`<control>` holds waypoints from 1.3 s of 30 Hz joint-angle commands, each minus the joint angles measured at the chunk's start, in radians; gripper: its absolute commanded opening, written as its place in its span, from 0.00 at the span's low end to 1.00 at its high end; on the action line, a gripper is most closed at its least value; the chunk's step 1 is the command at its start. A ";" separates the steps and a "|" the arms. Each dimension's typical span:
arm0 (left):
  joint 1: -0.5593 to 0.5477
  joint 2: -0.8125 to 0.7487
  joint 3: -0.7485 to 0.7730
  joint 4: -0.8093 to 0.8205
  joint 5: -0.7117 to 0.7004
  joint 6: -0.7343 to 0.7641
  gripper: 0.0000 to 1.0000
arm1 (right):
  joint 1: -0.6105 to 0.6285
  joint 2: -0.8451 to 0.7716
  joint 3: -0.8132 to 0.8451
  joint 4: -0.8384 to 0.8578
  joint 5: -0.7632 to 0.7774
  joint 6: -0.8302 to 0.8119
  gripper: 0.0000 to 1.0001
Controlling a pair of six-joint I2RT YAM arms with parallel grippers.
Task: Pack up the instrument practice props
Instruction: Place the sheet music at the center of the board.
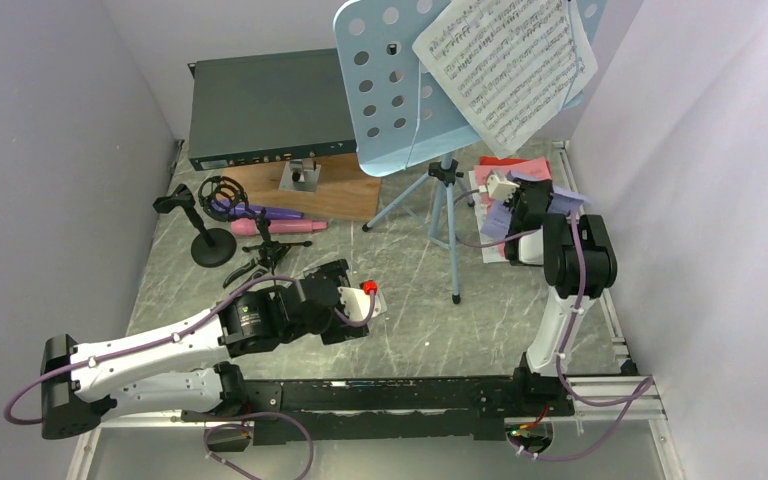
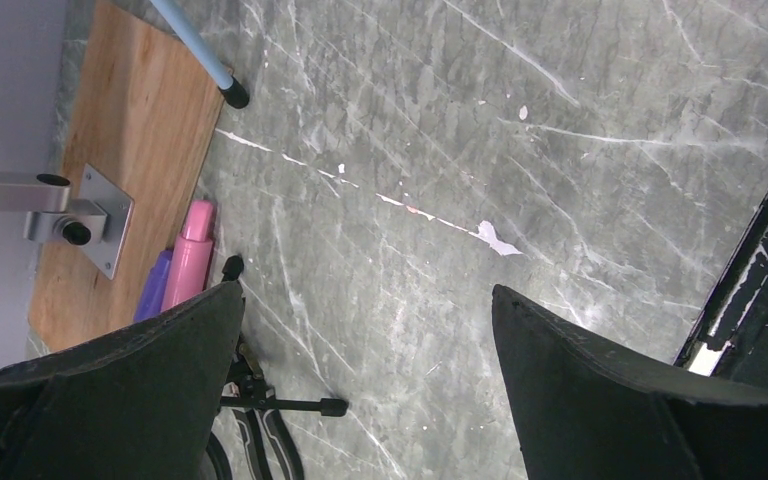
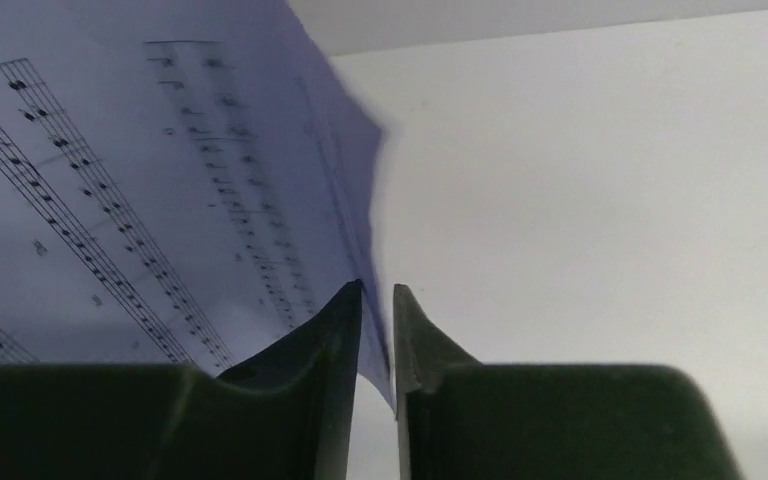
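- Left gripper [image 2: 365,300]: released, with the jaws set wide apart and nothing between them. Bare grey scratched tabletop [image 2: 560,150] lies directly beneath it.
- Ahead and to the left of that gripper, a pink plastic toy microphone [image 2: 192,255] and a purple plastic toy microphone [image 2: 155,285] lie side by side at the edge of the brown wooden board [image 2: 130,130].
- The black folding tripod mic holder [image 2: 270,405] lies close beside the left finger. The black round-base mic holder [image 1: 210,245] stands farther off on the same side.
- Between the two grippers, the light-blue perforated metal music tripod [image 1: 390,90] stands upright. A white printed music sheet [image 1: 510,65] rests on its desk.
- Right gripper [image 3: 377,290]: loosening around the edge of the lavender printed music sheet [image 3: 160,180]. The paper fans up and to the left from the fingertips.
- The red paper music sheets [image 1: 520,165] lie flat just beyond this gripper.
- Step in hand (judgement): collecting the loose sheets, with the lavender one now being released. The microphones, both holders, the music tripod and the white sheet are not yet packed.
- Next move (judgement): lift the lavender sheet steadily so the thin edge neither slips nor creases, keeping it away from the tripod leg nearby.
- No packing container can be identified in these views, so the destination cannot be stated.
- The left arm is free and is placed nearest the microphones.
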 commanded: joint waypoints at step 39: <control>0.039 -0.015 0.035 0.025 0.138 -0.037 1.00 | -0.038 -0.862 -0.230 -1.070 -0.449 0.416 0.93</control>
